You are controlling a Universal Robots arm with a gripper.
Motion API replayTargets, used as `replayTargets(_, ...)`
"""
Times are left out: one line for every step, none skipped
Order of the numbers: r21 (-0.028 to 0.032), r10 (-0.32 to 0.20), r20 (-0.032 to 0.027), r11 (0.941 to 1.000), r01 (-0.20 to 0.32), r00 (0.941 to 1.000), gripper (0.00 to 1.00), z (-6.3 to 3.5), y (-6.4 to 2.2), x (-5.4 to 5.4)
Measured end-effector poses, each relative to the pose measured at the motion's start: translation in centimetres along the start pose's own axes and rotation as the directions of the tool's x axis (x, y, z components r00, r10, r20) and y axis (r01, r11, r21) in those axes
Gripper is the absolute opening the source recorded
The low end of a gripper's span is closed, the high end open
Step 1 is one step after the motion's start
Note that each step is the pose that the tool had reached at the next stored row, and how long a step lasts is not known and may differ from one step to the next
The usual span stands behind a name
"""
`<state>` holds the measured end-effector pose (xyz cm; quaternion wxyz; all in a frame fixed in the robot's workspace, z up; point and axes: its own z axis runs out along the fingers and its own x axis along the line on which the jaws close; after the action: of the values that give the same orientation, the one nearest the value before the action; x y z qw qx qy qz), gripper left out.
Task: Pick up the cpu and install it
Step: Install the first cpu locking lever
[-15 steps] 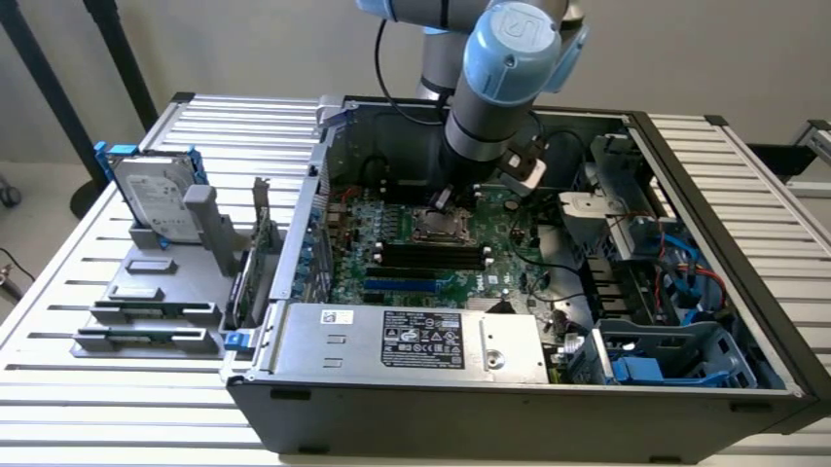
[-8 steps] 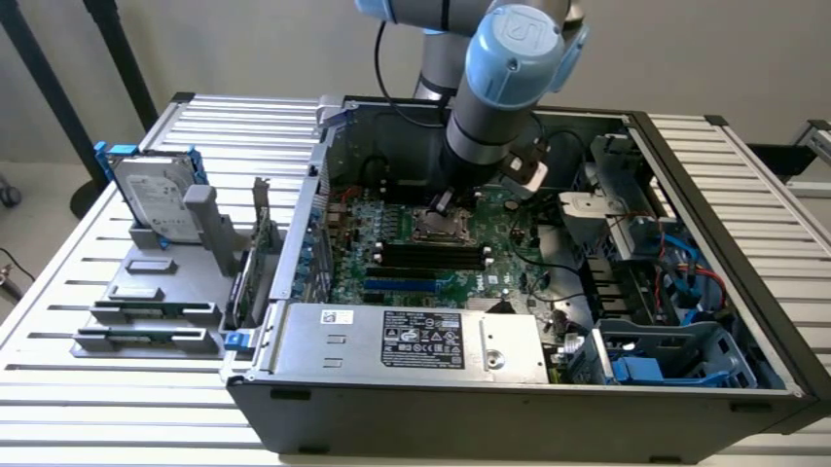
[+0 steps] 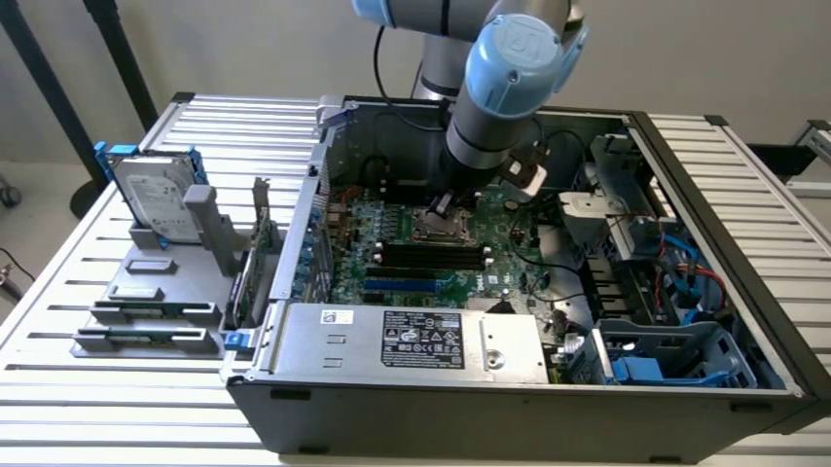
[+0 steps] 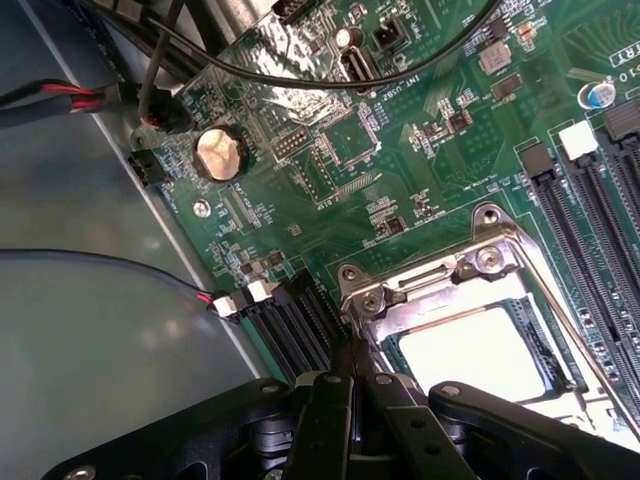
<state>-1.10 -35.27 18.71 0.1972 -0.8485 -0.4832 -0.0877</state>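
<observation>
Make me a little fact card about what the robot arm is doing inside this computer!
Place: open computer case on a slatted table
Arm: reaching down into the case over the green motherboard
Pincer: right at the edge of the metal CPU socket
CPU: shiny square sitting inside the socket frame
Beside the socket: black memory slots and a round coin battery
Outside the case: hard drive in a blue bracket

Slatted metal surface [image 3: 766,209], loaded up

Open PC case [image 3: 520,389] sits mid-frame; a grey parts holder [image 3: 150,311] at left of the frame props a hard drive [image 3: 154,199] upright in its blue bracket.
</observation>
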Motion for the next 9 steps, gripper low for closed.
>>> replayTargets(0.0015, 0.0, -0.0022, 1.0, 0.0, 1.0, 0.11, 0.03, 0.02, -0.03)
replayTargets(0.0031, -0.001, -0.0046, 1.0, 0.001, 1.0, 0.11, 0.03, 0.04, -0.06)
replayTargets(0.0044, 0.0, -0.0057, 1.0, 0.001, 1.0, 0.11, 0.01, 0.08, -0.1)
replayTargets(0.0058, 0.0, -0.0045, 1.0, 0.0, 1.0, 0.11, -0.08, 0.09, -0.12)
replayTargets(0.0072, 0.001, -0.004, 1.0, -0.001, 1.0, 0.11, -0.21, 0.08, -0.12)
replayTargets(0.0086, 0.002, -0.003, 1.0, -0.002, 1.0, 0.11, -0.4, 0.06, -0.11)
replayTargets(0.0098, 0.003, -0.0022, 0.9999, -0.003, 1.0, 0.11, -0.58, 0.03, -0.09)
replayTargets(0.0109, 0.003, -0.0014, 0.9999, -0.003, 1.0, 0.11, -0.77, 0.01, -0.07)
replayTargets(0.0119, 0.004, -0.0007, 0.9999, -0.004, 1.0, 0.11, -0.96, 0.0, -0.07)
